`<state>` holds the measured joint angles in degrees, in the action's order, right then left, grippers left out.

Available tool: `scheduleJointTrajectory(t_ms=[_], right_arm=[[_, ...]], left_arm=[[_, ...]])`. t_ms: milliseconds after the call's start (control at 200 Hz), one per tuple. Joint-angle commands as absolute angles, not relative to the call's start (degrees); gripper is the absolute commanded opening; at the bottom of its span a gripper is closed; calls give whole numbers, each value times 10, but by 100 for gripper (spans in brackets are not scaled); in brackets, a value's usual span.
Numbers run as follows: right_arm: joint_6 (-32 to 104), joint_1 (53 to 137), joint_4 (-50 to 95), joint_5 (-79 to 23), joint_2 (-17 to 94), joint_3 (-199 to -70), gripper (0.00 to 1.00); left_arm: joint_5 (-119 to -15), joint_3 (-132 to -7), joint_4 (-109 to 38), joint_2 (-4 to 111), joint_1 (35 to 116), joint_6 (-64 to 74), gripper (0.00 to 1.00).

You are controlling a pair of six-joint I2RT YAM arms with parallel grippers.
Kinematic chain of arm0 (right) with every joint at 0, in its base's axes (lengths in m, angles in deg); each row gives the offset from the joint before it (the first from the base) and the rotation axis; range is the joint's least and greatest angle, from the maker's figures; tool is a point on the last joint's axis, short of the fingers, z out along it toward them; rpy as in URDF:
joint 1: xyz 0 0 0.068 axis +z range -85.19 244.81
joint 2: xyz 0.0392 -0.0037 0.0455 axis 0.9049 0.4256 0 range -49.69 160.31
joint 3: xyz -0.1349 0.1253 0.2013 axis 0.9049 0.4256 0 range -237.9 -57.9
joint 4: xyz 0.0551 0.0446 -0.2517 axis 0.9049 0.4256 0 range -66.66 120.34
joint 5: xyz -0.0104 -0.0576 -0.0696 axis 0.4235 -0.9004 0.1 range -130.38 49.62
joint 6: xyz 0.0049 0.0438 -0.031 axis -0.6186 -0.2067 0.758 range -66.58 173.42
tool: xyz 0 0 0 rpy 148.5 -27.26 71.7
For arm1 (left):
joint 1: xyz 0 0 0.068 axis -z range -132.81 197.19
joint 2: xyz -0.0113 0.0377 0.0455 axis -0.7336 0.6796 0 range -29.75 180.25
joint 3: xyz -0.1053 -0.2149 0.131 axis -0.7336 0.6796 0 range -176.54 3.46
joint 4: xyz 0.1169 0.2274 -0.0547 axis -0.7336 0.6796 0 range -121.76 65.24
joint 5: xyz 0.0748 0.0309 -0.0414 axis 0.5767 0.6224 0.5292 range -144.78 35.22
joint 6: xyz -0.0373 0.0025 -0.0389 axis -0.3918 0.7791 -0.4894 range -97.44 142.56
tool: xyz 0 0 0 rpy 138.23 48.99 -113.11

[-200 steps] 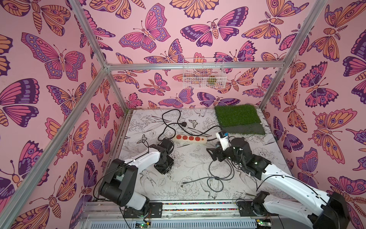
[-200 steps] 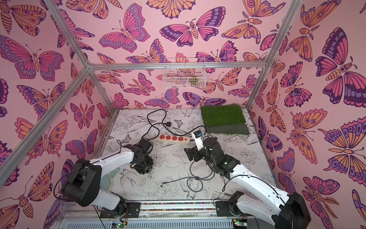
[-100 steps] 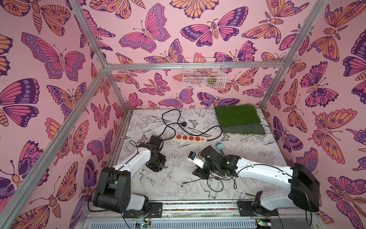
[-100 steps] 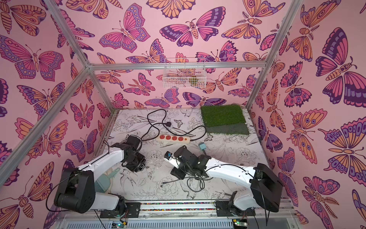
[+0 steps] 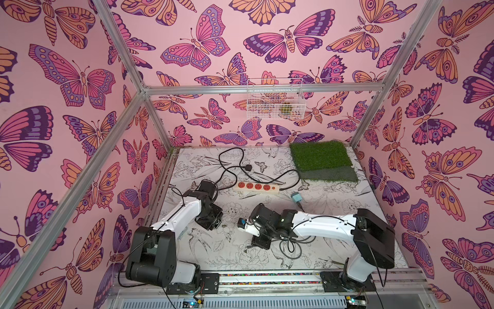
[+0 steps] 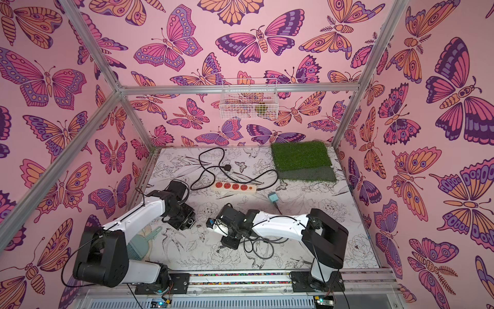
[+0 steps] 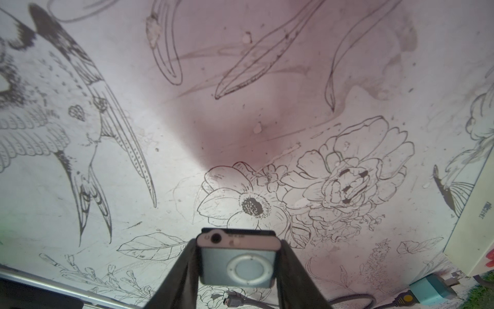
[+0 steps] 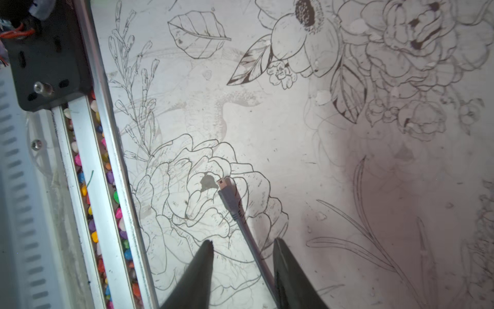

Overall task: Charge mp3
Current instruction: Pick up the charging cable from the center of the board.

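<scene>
The mp3 point(image 7: 238, 264), a small flat square player with a pale control ring, is clamped by its side edges between the fingers of my left gripper point(image 7: 238, 242), held a little above the table. In both top views the left gripper point(image 5: 212, 223) hangs over the left middle of the table. My right gripper point(image 8: 243, 240) stands open low over the thin grey charging cable point(image 8: 258, 256), which runs between its fingers close to one of them. The cable's small plug point(image 8: 226, 190) lies on the table just beyond the fingertips. The teal charger adapter point(image 5: 296, 198) lies behind the right arm.
A white power strip point(image 5: 256, 186) with red sockets lies mid-table, its black cord and mains plug point(image 5: 248, 167) behind it. A grass mat point(image 5: 320, 157) fills the back right corner. Cable loops point(image 5: 291, 246) lie under the right arm. The front rail point(image 8: 107, 160) runs near the right gripper.
My right arm has swung from the adapter by the power strip to the front middle, down over the cable plug, and its jaws have narrowed. The adapter now lies on the table. The left gripper shifted slightly left.
</scene>
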<state>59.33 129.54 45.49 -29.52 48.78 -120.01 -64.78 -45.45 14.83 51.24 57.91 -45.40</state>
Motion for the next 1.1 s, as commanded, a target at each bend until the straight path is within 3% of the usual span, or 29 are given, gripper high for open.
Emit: scheduleJointTrajectory(t_ms=[0,1097], right_arm=[[605,1307,481,-286,503,-1226,38],[612,1296,474,-262,591,-1253,32]], left_arm=[[-653,-460,172,503,572,-442,0],[-661,-457,172,510,564,-439,0]])
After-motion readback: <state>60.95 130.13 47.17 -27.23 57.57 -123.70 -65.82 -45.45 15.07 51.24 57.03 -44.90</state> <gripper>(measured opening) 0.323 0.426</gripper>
